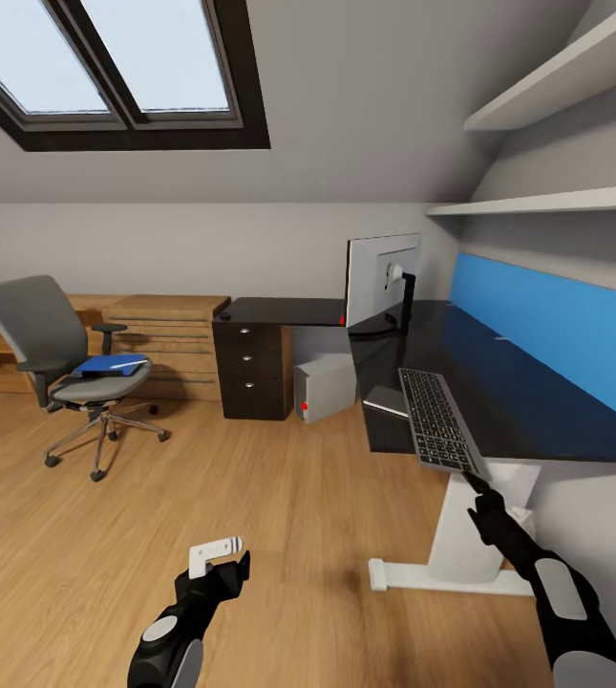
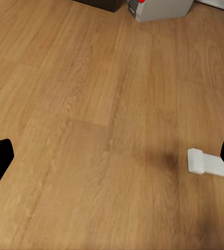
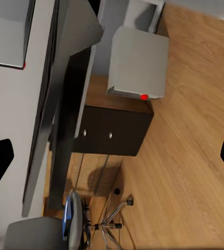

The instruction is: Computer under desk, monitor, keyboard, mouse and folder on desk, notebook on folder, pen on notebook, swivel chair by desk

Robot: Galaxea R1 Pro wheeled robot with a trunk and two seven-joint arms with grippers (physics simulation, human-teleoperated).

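The black-topped desk (image 1: 499,382) runs along the right wall. On it the monitor (image 1: 382,279) stands with its grey back toward me. The keyboard (image 1: 436,419) lies lengthwise, its near end sticking out over the desk's front edge. A small flat grey item (image 1: 386,399) rests beside it; I cannot tell what it is. The computer (image 1: 327,385) stands under the desk. Off to the left the swivel chair (image 1: 69,368) holds the blue folder (image 1: 109,365) on its seat. My right gripper (image 1: 475,481) is open just below the keyboard's near end. My left gripper (image 1: 220,559) hangs open above the floor.
A dark drawer unit (image 1: 250,368) supports the desk's far wing, with a light-wood chest (image 1: 169,339) behind it. The desk's white leg and foot (image 1: 451,564) stand close to my right arm. Wall shelves (image 1: 556,201) hang above the blue panel. Wood floor stretches between me and the chair.
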